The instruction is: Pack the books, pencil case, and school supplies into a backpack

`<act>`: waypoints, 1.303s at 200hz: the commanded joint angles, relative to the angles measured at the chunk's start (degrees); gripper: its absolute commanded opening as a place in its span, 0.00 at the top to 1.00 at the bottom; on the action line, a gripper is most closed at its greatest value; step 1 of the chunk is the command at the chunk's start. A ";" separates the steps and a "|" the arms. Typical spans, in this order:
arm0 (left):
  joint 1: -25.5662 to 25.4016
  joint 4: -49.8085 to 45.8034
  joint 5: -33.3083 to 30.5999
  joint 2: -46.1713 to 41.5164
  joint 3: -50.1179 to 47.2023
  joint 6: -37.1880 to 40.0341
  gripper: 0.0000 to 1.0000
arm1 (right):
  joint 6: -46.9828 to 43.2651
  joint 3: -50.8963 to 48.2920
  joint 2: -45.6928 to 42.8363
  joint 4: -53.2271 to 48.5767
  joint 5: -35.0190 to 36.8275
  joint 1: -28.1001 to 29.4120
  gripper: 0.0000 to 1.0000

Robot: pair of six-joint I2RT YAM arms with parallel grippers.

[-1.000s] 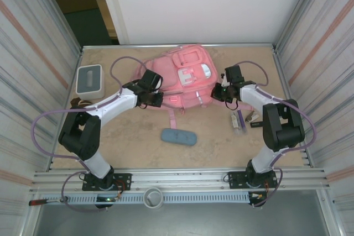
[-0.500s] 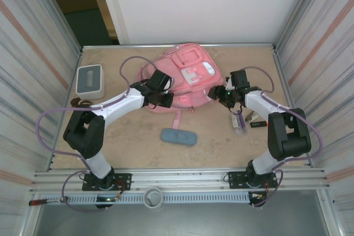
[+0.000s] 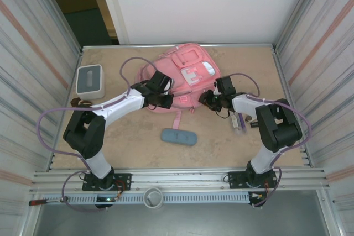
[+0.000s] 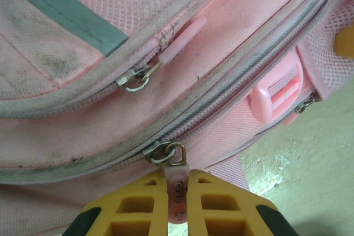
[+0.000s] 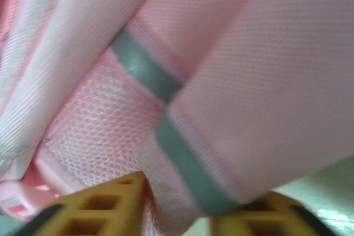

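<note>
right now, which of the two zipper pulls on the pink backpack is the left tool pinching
The lower pale pink pull tab, clamped in the left tool; the upper tab hangs free.

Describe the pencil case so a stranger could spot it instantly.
Start at the big pink backpack at the table's far side. Toward the near edge, below its strap, lies the pencil case, flat on the tabletop. It is the only blue-grey rounded pouch; the supplies to its right are far slimmer.
</note>
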 commanded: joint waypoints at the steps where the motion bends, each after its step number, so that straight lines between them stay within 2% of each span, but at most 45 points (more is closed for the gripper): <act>1: -0.06 -0.37 -3.07 -2.20 -0.76 1.00 1.00 | -0.24 1.34 0.13 0.57 1.82 -1.83 0.86; 27: 1.19 -2.88 -7.37 -2.95 -0.88 2.53 1.00 | -4.39 1.25 -2.03 -2.70 2.09 -4.76 1.00; 67: 3.83 -4.98 -11.14 -4.57 -1.51 5.10 1.00 | -13.34 4.94 -3.52 -10.91 1.55 -7.91 1.00; 101: 3.87 -5.84 -8.91 -4.00 -1.00 5.58 1.00 | -18.91 10.53 -1.71 -17.28 0.03 -8.84 1.00; 145: 1.31 -5.42 -3.62 -3.74 -0.28 4.64 1.00 | -19.92 15.86 2.12 -19.42 -4.62 -9.73 1.00; 166: -0.17 -3.82 -0.68 -3.14 0.33 3.05 1.00 | -18.92 17.66 3.63 -19.35 -6.00 -9.73 0.94; 195: -2.91 -2.10 2.35 -0.73 2.90 1.64 1.00 | -18.80 18.26 1.89 -21.75 -4.07 -11.30 0.83; 216: -4.41 -1.88 3.41 1.06 4.76 1.20 1.00 | -16.65 13.22 -2.57 -21.09 -3.83 -12.79 0.73; 229: -4.99 -1.74 3.56 1.73 5.34 1.09 1.00 | -13.91 7.84 -6.13 -17.86 -5.85 -12.34 0.62; 260: -5.33 -1.79 3.71 1.93 5.72 1.09 1.00 | -4.79 -1.99 -10.75 -7.93 -9.21 -6.69 0.44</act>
